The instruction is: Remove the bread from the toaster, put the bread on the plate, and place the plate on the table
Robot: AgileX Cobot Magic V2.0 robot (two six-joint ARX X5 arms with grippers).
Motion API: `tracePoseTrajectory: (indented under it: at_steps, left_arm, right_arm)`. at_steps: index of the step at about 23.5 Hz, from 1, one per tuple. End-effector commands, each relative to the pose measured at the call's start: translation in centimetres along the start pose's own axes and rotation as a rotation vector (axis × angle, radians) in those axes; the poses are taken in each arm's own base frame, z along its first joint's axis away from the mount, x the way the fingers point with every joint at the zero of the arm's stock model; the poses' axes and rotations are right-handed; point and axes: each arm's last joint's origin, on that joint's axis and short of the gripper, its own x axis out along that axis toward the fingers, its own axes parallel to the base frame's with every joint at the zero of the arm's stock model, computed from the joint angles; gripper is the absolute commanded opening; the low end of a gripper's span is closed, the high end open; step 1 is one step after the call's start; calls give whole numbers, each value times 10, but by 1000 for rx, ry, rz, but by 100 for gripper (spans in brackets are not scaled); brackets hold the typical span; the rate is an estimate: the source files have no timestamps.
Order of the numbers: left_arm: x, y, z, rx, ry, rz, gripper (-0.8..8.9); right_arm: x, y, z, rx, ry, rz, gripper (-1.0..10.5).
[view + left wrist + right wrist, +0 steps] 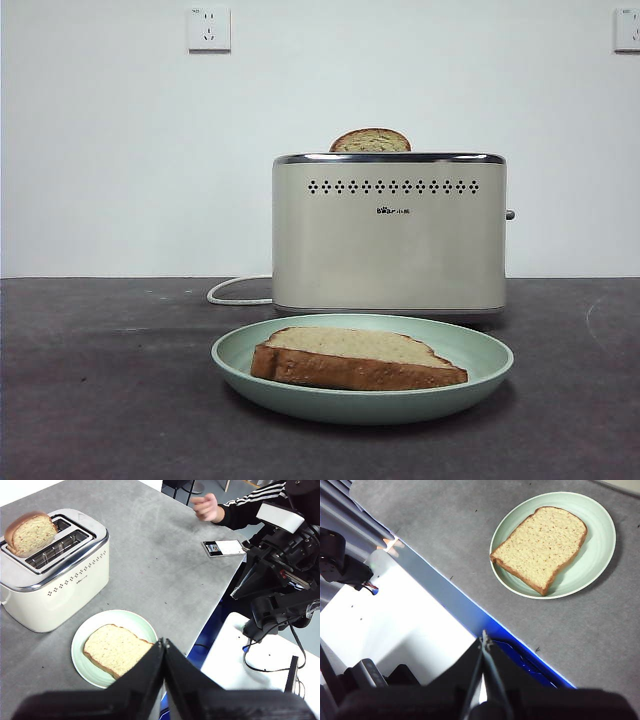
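Observation:
The bread lies flat on the mint-green plate, which rests on the dark grey table in front of the cream toaster. A second slice with a narrower domed top stands in a toaster slot. In the left wrist view my left gripper is shut and empty, above the table's front edge, well away from the plate, the bread and the toaster. In the right wrist view my right gripper is shut and empty, off the table's edge, apart from the plate and the bread.
A white cord runs from the toaster's left side. A phone lies at the table's edge next to a person's hand. Black arm hardware stands beside the table over a white surface.

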Motion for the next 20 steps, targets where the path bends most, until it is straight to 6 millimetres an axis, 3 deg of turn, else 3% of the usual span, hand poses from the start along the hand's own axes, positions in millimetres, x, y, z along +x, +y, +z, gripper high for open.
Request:
tracePoseTrajectory:
  at_steps: [1, 6, 10, 16, 20]
  left_arm:
    - [0, 0, 0, 12, 0, 11, -4]
    - [-8, 12, 19, 166, -185, 299, -4]
    - [-29, 19, 27, 270, -343, 364, -4]
    - [-48, 23, 21, 298, -422, 490, -4]
    - [-48, 29, 5, 319, -487, 593, -4]
  right_arm:
    - [-1, 0, 0, -9, -6, 0, 1]
    - [-1, 0, 0, -9, -6, 0, 1]
    - [-1, 0, 0, -9, -6, 0, 1]
    - [-1, 0, 0, -9, -6, 0, 1]
    - [-1, 0, 0, -9, -6, 0, 1]
